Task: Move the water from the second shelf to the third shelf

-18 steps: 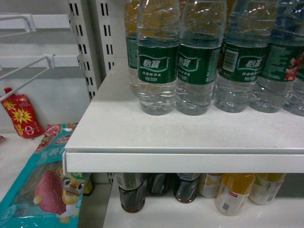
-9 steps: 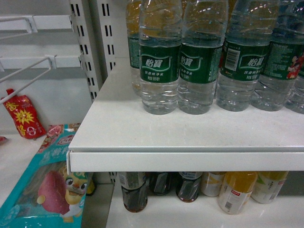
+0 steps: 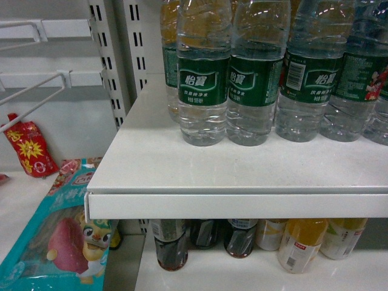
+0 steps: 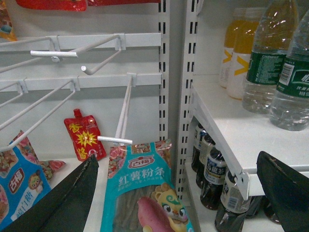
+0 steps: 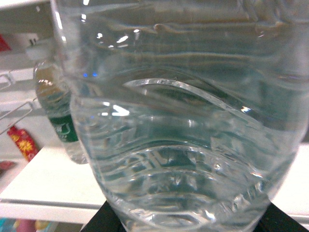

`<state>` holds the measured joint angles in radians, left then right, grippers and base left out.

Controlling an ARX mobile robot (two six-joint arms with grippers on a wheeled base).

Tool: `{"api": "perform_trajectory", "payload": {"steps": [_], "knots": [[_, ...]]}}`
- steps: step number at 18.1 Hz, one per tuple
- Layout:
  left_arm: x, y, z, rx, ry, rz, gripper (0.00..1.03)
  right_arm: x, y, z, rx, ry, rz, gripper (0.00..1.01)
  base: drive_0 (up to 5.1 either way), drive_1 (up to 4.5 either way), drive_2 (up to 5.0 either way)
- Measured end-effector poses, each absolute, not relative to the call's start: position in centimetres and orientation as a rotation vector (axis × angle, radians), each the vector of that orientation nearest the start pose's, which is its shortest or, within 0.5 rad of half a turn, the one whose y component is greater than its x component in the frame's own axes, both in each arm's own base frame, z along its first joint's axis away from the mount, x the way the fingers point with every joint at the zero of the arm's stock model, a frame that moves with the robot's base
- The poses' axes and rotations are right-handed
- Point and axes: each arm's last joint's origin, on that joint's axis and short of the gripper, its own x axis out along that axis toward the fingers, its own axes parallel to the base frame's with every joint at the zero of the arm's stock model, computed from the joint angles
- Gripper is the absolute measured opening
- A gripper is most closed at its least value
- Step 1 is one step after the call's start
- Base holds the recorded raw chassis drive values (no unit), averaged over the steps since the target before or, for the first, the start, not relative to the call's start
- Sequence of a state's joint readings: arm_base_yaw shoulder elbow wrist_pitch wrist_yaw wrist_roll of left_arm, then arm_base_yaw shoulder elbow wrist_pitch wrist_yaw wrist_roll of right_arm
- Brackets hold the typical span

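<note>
On the white shelf (image 3: 182, 170) in the head view, a row of water bottles stands upright with dark green labels, the front ones side by side and touching. Neither arm shows in that view.

The right wrist camera is filled by one water bottle (image 5: 183, 121), its clear ribbed lower body pressed close to the lens. Dark parts of the right gripper (image 5: 183, 224) show at either side of the bottle's base, so the jaws appear closed around the bottle. A second green-labelled bottle (image 5: 58, 111) stands behind it to the left on the same shelf.

The left gripper (image 4: 178, 193) hangs level beside the shelf's left end, its two dark fingers (image 4: 63, 203) spread wide, with nothing between them. It faces a teal snack bag (image 4: 145, 193) resting on the lower shelf, and a small red pouch (image 4: 83, 135) further back. To its right, dark bottles (image 4: 210, 176) stand on the shelf below, and yellow drink bottles (image 4: 239, 53) stand behind the water on the upper one.
</note>
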<state>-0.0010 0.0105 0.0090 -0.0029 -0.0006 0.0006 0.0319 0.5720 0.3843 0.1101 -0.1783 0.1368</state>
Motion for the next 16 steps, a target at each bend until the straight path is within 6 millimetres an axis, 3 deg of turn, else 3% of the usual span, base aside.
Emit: {"api": "perform_trajectory", "payload": {"steps": [5, 10, 12, 13, 16], "knots": [[9.8, 0.0, 16.5, 0.001, 0.005, 0.0, 0.98, 16.4, 3.1, 22.9, 0.129, 0.194, 0.279, 0.39, 0.0, 0.0, 0.0], [9.8, 0.0, 16.5, 0.001, 0.005, 0.0, 0.98, 18.2, 4.6, 22.1, 0.128, 0.176, 0.292, 0.39, 0.0, 0.0, 0.0], [9.8, 0.0, 16.5, 0.001, 0.005, 0.0, 0.98, 20.9, 6.8, 20.2, 0.101, 0.228, 0.31, 0.39, 0.0, 0.0, 0.0], [9.8, 0.0, 16.5, 0.001, 0.005, 0.0, 0.98, 23.0, 7.8, 20.4, 0.075, 0.209, 0.294, 0.39, 0.0, 0.0, 0.0], [9.8, 0.0, 16.5, 0.001, 0.005, 0.0, 0.98, 24.6, 8.5, 20.4, 0.06, 0.216, 0.292, 0.39, 0.0, 0.0, 0.0]]}}
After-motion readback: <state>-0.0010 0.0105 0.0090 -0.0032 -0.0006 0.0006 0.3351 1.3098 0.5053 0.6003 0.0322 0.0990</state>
